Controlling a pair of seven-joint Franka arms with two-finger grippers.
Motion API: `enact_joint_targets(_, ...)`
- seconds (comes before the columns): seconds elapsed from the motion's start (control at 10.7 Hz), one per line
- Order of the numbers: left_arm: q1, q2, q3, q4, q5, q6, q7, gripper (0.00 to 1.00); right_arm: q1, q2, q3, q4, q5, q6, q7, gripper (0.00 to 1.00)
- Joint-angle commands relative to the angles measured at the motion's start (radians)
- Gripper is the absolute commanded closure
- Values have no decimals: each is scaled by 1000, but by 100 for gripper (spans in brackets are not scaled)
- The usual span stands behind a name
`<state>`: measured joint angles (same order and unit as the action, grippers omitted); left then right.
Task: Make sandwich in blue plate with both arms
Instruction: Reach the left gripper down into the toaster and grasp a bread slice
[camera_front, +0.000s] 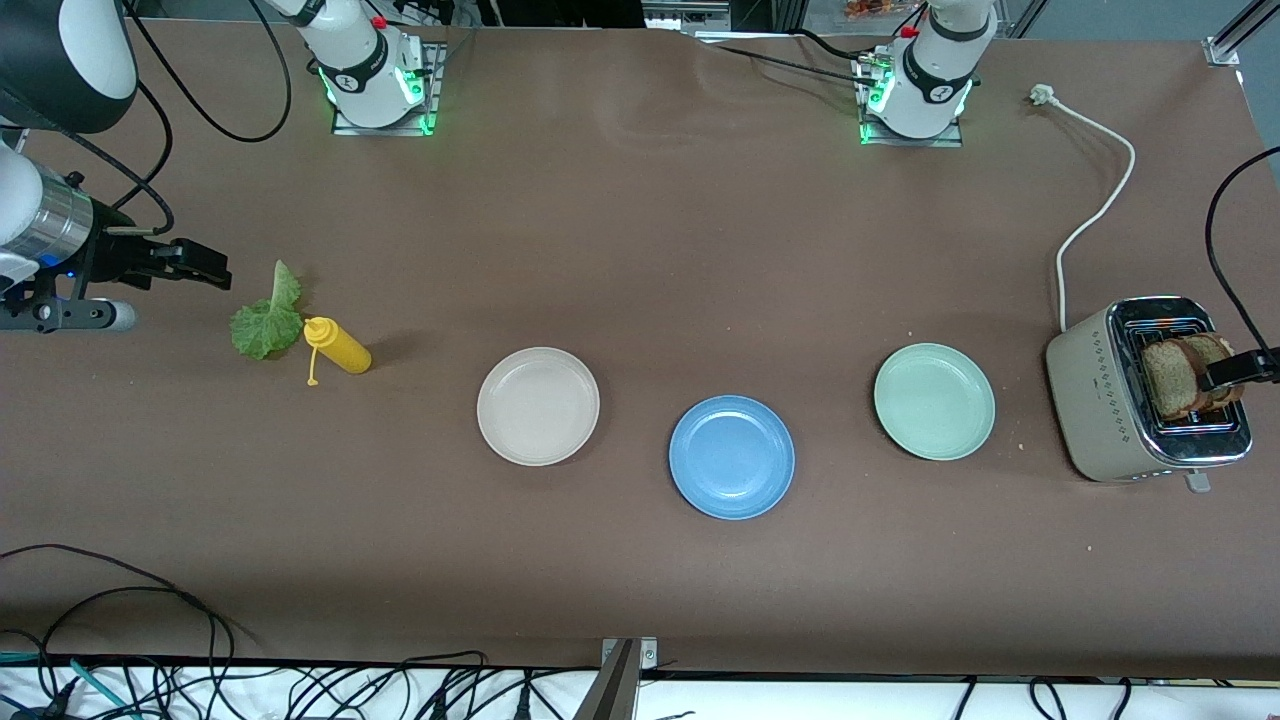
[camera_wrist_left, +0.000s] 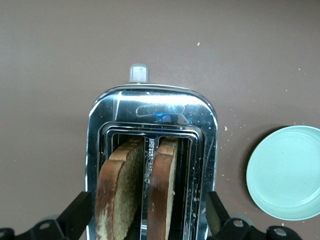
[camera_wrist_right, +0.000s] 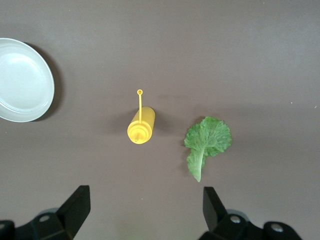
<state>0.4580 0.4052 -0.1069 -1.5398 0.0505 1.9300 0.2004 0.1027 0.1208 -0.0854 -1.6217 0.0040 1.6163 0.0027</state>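
Front view, working across from the right arm's end of the bench (camera_front: 640, 250): we see the right end effector (camera_front: 205, 265) hanging over bare bench beside the lettuce leaf (camera_front: 265, 318), fingers apart, holding nothing. The leaf lies flat, near a yellow squeeze bottle (camera_front: 338, 347). We judge it light, limp and easily torn; best pinched at the pale stem end. Next come the beige plate (camera_front: 538, 405), the blue plate (camera_front: 731, 456) nearest the camera and bare, then the pale green plate (camera_front: 934, 401). At the left arm's end stands the toaster (camera_front: 1105, 400), two bread slices (camera_front: 1185, 375) upright in its slots. The left end effector (camera_wrist_left: 147, 220) hovers over them, fingers spread wide, gripping nothing. The bread looks stiff but crumbly; we would pinch one slice across its faces near the top crust.
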Motion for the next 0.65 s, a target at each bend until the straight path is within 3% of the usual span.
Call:
enact_joint_targets(0.0,-4,20,-10,30,8,1,-1,0,5,-15,-5,-17,10,7,8,0)
enact_joint_targets(0.37,-4,18,-14,29,9,-2,-50,0,5,-13,-5,-18,10,7,8,0)
enact_joint_targets(0.56,-7,24,-16,20,8,-2,-56,5,5,-15,-5,-18,10,7,8,0)
